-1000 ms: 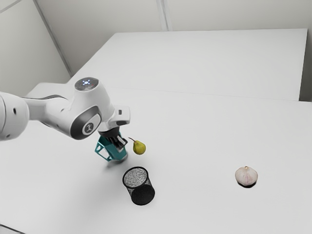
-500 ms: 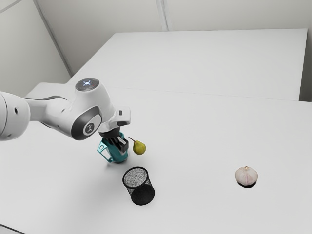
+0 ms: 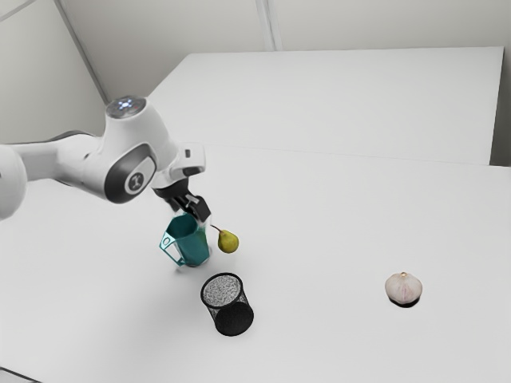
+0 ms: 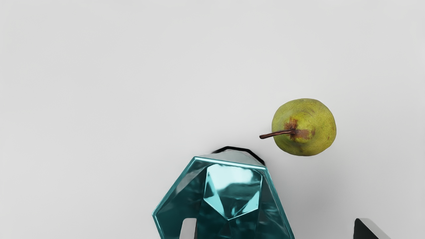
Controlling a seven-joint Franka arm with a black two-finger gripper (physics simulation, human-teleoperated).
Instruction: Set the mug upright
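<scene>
Just above the rim of the teal faceted mug (image 3: 188, 241), my black gripper (image 3: 195, 211) hangs in the exterior view. The mug stands upright on the table, its opening facing up and its handle toward the exterior view's left. In the wrist view I look down into the mug (image 4: 232, 196). There the gripper (image 4: 274, 229) is open, its fingertips wide apart, one over the mug's opening and the other out past its wall. Nothing is held between them.
A green pear (image 3: 228, 242) stands close beside the mug, toward the exterior view's right. Nearer the camera is a black mesh cup (image 3: 227, 305). A garlic bulb (image 3: 404, 288) lies far toward the exterior view's right on the white table (image 3: 335, 223).
The mug was tilted a second ago and now stands upright. My gripper has let go of it and risen above its rim. Pear, mesh cup and garlic have stayed where they were.
</scene>
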